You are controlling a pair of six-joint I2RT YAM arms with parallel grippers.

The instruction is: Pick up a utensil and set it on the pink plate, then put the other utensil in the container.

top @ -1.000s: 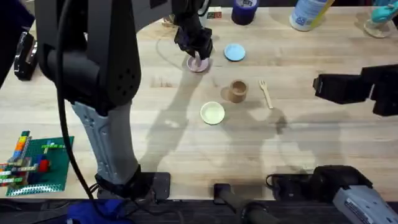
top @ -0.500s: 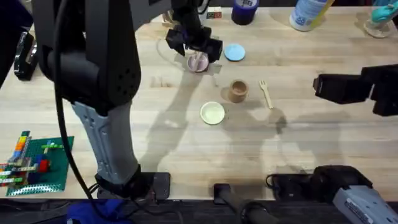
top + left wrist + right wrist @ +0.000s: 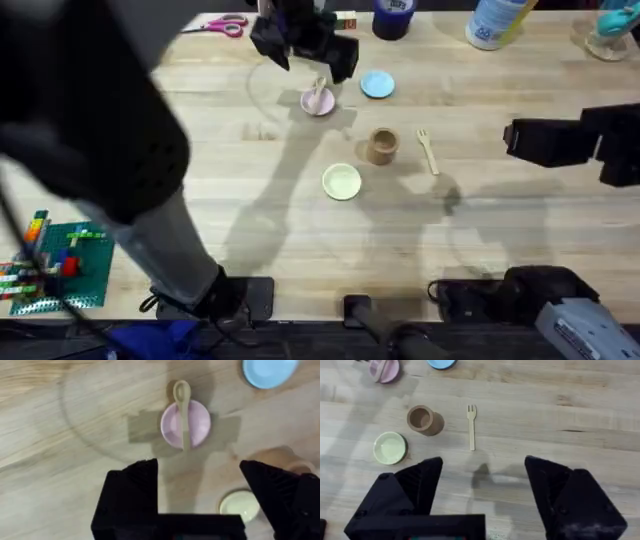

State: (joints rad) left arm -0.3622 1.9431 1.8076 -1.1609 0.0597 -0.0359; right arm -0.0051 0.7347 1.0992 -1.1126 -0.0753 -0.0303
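Your left claw (image 3: 199,491): released, empty, above the pink plate (image 3: 172,427). Wooden spoon (image 3: 183,407): lying across that plate, bowl past the rim. Your right claw (image 3: 482,487): released, empty. Wooden fork (image 3: 471,431): flat on the counter (image 3: 580,415), just beside the tan cup (image 3: 423,419).

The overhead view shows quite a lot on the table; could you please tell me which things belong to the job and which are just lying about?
Part of the job:
- spoon, lying on the pink plate
- fork, on the table
- brown cup

Lying about:
- blue plate
- yellow plate
- scissors
- toy bricks
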